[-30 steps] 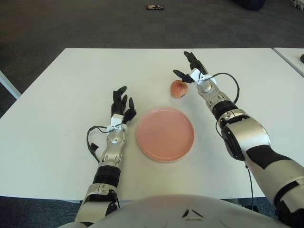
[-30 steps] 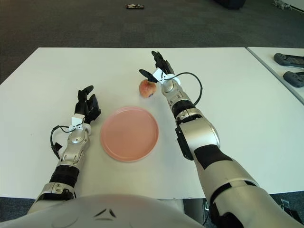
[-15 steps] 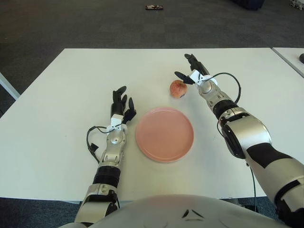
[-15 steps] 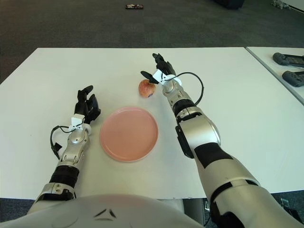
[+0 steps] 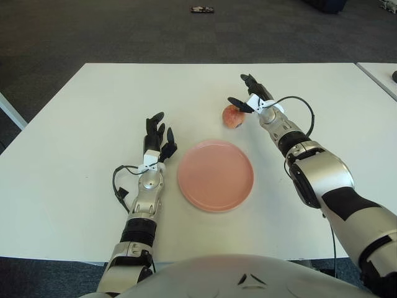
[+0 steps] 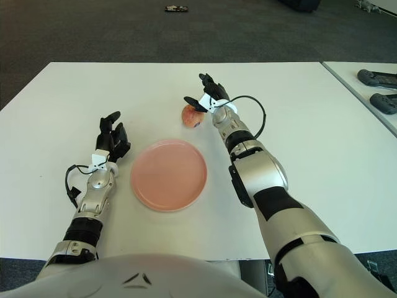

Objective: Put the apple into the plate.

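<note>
Head-mounted stereo pair, angled down, sharing the whole table.

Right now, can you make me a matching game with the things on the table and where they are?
Things:
1. apple
2. pink plate
3. left hand
4. right hand

Places:
a. in the middle of the table, nothing on it
b. just left of the plate, fingers spread
c. on the table beyond the plate, not on it
d. right beside the apple, fingers open but not yet around it

Pairs: 1-c, 2-a, 3-b, 4-d
</note>
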You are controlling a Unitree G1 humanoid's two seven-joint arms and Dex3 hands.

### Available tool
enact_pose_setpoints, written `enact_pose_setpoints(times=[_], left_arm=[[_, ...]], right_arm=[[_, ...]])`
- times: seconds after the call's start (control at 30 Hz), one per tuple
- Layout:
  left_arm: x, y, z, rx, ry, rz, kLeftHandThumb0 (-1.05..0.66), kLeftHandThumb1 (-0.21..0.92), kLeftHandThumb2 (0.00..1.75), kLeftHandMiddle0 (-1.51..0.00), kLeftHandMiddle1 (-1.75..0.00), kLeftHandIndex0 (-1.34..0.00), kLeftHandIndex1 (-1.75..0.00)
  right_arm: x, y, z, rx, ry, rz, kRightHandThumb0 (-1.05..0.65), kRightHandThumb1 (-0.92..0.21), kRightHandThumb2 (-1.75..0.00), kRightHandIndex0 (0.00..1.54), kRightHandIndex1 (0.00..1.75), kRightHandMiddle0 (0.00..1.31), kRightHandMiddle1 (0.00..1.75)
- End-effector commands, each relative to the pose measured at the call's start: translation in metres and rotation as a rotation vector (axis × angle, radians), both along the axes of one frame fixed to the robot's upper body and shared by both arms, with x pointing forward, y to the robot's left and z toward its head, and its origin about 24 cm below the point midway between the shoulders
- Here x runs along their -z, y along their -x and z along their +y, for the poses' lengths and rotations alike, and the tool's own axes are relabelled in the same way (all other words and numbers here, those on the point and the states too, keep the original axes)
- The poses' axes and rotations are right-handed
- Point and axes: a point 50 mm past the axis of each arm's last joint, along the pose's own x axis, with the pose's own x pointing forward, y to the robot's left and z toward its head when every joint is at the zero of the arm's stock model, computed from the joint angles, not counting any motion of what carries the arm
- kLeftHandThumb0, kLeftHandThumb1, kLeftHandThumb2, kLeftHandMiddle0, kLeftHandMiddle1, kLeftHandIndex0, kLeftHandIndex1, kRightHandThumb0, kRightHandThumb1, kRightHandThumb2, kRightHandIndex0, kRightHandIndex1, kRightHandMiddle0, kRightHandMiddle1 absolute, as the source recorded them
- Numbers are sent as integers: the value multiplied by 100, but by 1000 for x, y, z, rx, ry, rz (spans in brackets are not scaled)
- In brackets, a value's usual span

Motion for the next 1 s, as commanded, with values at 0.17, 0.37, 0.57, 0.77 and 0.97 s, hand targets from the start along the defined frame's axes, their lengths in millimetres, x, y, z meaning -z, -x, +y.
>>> enact_pose_setpoints(times=[0.17,0.37,0.57,0.77,0.97], left_arm=[[-1,0,3,3,-21,-2,-77,92,81,-40,0,0,-86],[-1,-1,3,6,-22,0,-77,92,81,-40,0,0,-86],[-1,-1,3,6,-16,1,-76,92,81,-41,0,0,-86],[-1,-1,3,6,-15,-2,-75,92,80,-41,-1,0,-88],[-1,-2,3,8,-9,-1,-75,92,80,-41,-1,0,-89]], right_arm=[[10,3,-4,-2,49,35,-87,-92,-53,10,28,0,25],[13,5,-2,-15,55,33,-89,-92,-55,12,29,0,28],[16,8,4,-41,70,27,-88,-92,-55,14,31,0,28],[18,10,8,-67,100,20,-86,-92,-56,14,32,0,28],[20,12,10,-86,117,16,-85,-92,-56,14,32,0,27]])
